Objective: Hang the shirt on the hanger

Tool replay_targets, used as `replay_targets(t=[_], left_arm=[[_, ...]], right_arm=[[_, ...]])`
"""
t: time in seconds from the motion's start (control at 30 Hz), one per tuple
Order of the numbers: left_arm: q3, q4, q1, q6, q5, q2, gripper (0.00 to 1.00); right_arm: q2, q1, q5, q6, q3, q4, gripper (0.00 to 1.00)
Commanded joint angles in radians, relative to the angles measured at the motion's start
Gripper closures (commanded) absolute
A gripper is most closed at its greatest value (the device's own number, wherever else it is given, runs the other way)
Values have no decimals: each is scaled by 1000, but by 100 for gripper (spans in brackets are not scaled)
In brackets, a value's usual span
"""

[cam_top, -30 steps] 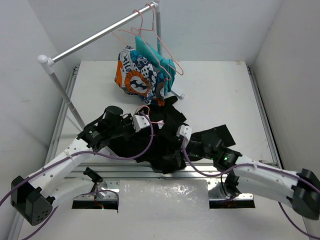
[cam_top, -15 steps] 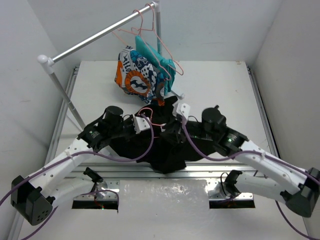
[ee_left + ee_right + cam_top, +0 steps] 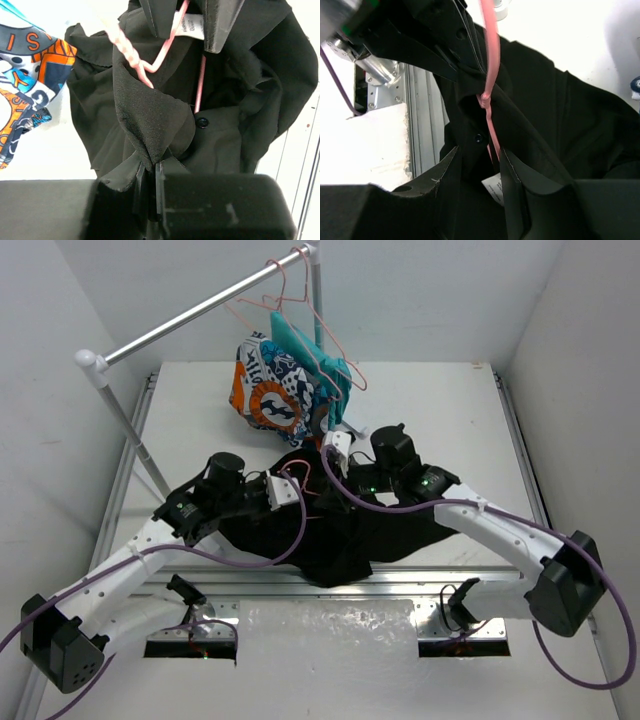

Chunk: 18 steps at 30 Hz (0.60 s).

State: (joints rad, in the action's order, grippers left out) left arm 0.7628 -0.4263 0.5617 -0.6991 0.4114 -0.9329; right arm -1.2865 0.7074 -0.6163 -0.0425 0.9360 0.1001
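The scene holds one table (image 3: pixel 440 410), two arms, two tools, one clothes rail (image 3: pixel 190 315) and three garments. One black shirt (image 3: pixel 340 540) lies in a bunched heap at the near centre of the table, between the two arms. Its far edge lies close below the hanging garments. One salmon-pink wire hanger (image 3: pixel 162 50) is partly buried in the far-left part of this shirt. Its twisted neck rises out of the fabric, and one straight wire runs down inside the collar opening. One white label (image 3: pixel 192 25) and one black button (image 3: pixel 201 121) show near that opening. The left tool (image 3: pixel 151 167) is pressed together, pinching one raised fold of the shirt. The right tool (image 3: pixel 479 152) reaches in from the far right. Its two fingers stand partly apart, with the hanger wire and the label in the gap. Whether they clamp the fabric cannot be told. Two garments hang on the rail at the far side: one orange-white-blue patterned garment (image 3: pixel 270 390) and one teal garment (image 3: pixel 300 345). At least two further pink hangers (image 3: pixel 340 352) hang with them.
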Motion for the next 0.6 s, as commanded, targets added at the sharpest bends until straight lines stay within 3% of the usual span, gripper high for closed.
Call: replay_targets(t=[0.0,0.23,0.5,0.57], left_arm=[[27,64,-2,-5,55,23,100],[35,70,-2,1,70,20,100],[23,40,-2,-46,95,25,100],[23,47,-2,-37,98,26,100]], right_arm=[[-19,-8,-63,-33,44,-22,63],[-77,-9,-99,-17,49,-54,65],[-28,-9,-30,-63,20,-63,58],[-22,-11,-43,-69,32,-48,63]])
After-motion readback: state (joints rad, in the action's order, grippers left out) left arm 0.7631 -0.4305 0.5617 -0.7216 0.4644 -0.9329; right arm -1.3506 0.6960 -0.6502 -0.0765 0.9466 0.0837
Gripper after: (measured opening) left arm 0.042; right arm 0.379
